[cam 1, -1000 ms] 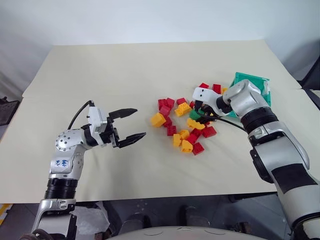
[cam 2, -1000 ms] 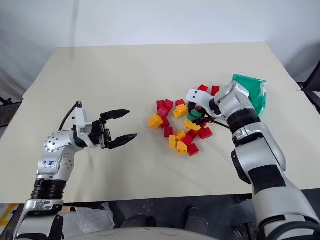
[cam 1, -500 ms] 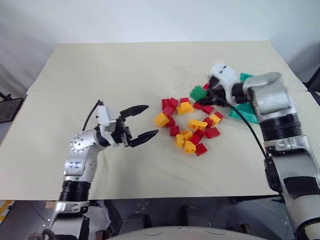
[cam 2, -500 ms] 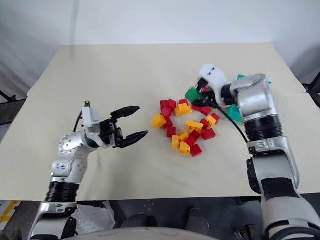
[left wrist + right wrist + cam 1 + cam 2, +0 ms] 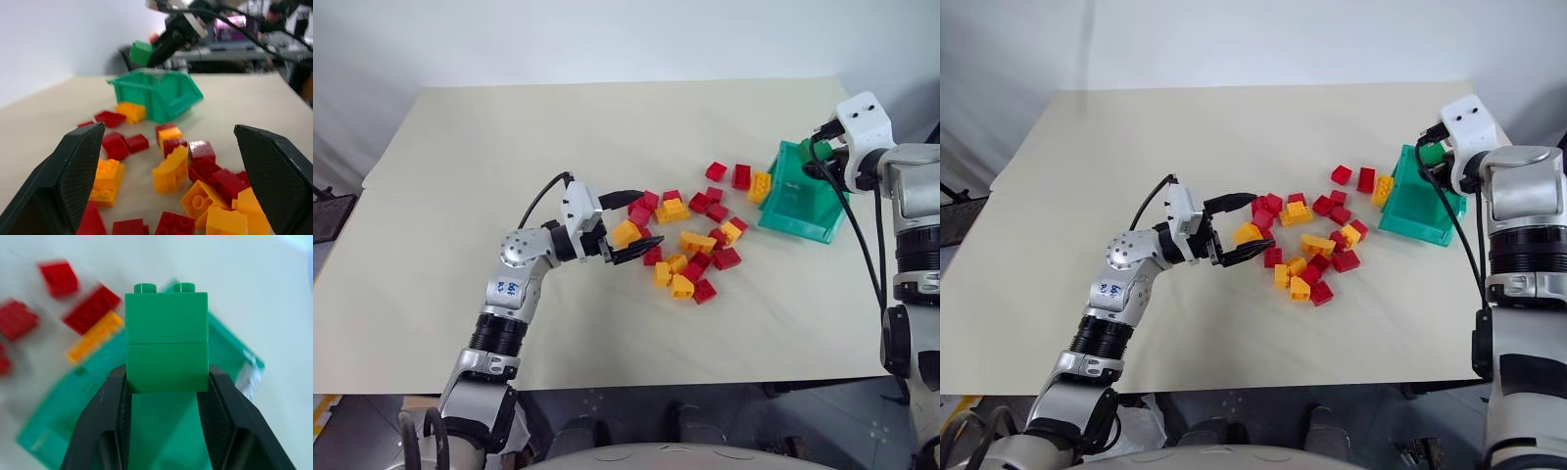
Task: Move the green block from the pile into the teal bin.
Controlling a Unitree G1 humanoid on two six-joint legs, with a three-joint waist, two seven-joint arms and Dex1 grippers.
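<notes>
Green block (image 5: 166, 347) above teal bin (image 5: 798, 201), beige table (image 5: 558, 137).

Bright even light, motion-blurred right wrist background.

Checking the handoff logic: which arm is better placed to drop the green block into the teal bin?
Right. The right gripper holds the green block above the teal bin; the left gripper is open by the pile.

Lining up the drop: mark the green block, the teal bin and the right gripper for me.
green block (image 5: 166, 342), right wrist view, centre of its front face.
teal bin (image 5: 800, 204), left eye view, on its sloped wall.
right gripper (image 5: 166, 396), right wrist view, midway between its fingertips, which clamp the block.
</notes>
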